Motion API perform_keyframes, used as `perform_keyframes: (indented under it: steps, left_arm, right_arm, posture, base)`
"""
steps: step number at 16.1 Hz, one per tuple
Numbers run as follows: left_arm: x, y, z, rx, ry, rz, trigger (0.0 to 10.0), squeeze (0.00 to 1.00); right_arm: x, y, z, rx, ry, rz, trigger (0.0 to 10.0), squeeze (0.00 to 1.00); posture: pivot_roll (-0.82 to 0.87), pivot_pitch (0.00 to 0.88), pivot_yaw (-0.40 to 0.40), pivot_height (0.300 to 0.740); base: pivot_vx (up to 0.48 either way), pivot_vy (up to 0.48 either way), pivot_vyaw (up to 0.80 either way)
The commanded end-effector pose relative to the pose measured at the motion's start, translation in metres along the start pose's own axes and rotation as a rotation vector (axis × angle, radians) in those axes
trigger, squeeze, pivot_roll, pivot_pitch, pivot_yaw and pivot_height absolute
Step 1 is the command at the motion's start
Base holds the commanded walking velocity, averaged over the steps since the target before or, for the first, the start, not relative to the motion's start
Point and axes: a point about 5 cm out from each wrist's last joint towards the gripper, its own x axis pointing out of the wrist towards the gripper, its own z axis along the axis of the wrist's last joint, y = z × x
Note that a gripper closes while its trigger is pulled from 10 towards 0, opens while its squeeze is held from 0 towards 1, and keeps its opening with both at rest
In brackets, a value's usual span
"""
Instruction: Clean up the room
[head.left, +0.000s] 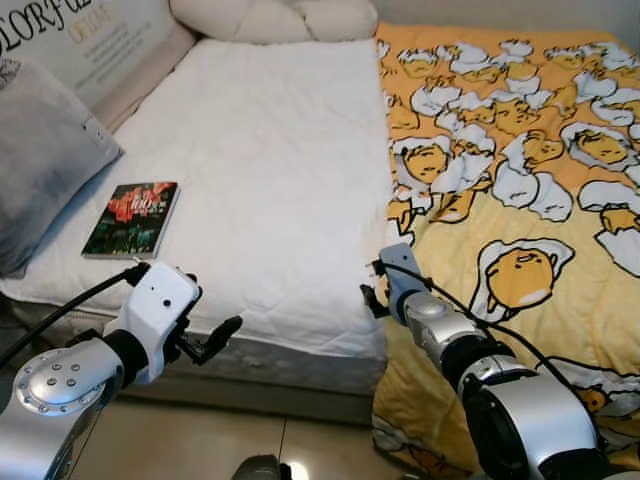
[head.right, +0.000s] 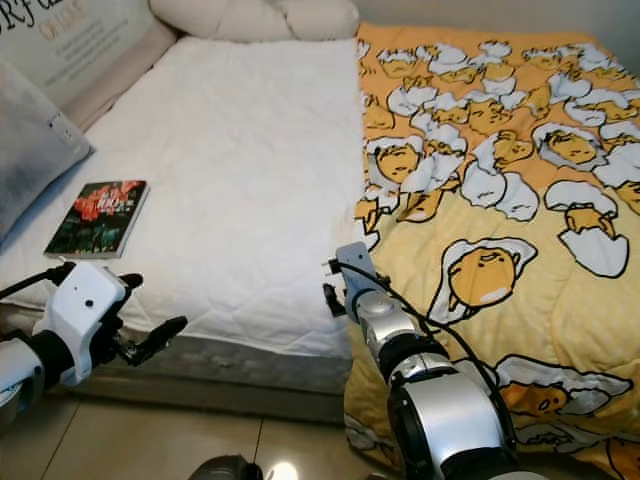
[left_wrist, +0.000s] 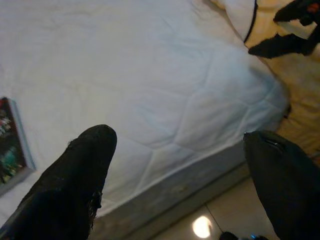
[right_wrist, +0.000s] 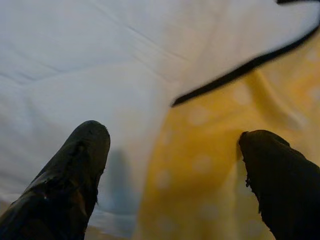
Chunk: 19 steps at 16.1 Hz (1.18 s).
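Risk here is grabbing too little fabric: the right gripper (right_wrist: 175, 170), fingers spread, hovers at the edge of the yellow blanket (head.left: 520, 150) on the bed's right half, and a shallow pinch could slip off. The left gripper (head.left: 215, 340), also spread, waits near the mattress (head.left: 270, 180) front; the book (head.left: 132, 218) lies close by.
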Motion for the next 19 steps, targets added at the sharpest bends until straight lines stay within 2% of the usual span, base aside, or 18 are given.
perform_keyframes:
  steps: [1, 3, 4, 6, 7, 19]
  left_arm:
    - [-0.004, 0.0, 0.001, 0.008, 0.009, -0.007, 10.0, 0.56]
    - [-0.007, -0.002, 0.004, 0.008, 0.013, -0.015, 10.0, 0.56]
    - [-0.008, -0.004, 0.004, 0.007, 0.015, -0.025, 10.0, 0.56]
    - [-0.009, -0.011, 0.006, 0.008, 0.017, -0.052, 10.0, 0.56]
    - [-0.01, -0.012, 0.006, 0.008, 0.017, -0.056, 10.0, 0.56]
    - [-0.001, -0.011, 0.012, 0.002, 0.007, -0.068, 10.0, 0.56]
  right_arm:
    - [0.0, -0.005, 0.002, 0.016, -0.012, -0.038, 10.0, 0.0]
    - [-0.001, -0.01, -0.005, -0.016, 0.007, -0.084, 9.8, 0.0]
    - [-0.001, -0.012, -0.012, -0.029, 0.035, -0.1, 6.9, 0.0]
    - [-0.002, -0.014, -0.025, 0.011, 0.081, -0.104, 1.3, 0.0]
    - [-0.003, -0.016, -0.028, 0.04, 0.092, -0.109, 0.0, 0.0]
    - [-0.004, -0.024, -0.03, 0.067, 0.088, -0.117, 0.0, 0.0]
  posture:
    - [0.27, 0.112, 0.038, 0.74]
    - [0.28, 0.131, 0.043, 0.74]
    - [0.29, 0.139, 0.044, 0.74]
    - [0.3, 0.143, 0.049, 0.74]
    - [0.3, 0.142, 0.05, 0.74]
    - [0.28, 0.123, 0.056, 0.74]
  base:
    - [0.0, 0.0, 0.0]
    - [0.0, 0.0, 0.0]
    - [0.0, 0.0, 0.0]
    - [0.0, 0.0, 0.0]
    - [0.0, 0.0, 0.0]
    - [0.0, 0.0, 0.0]
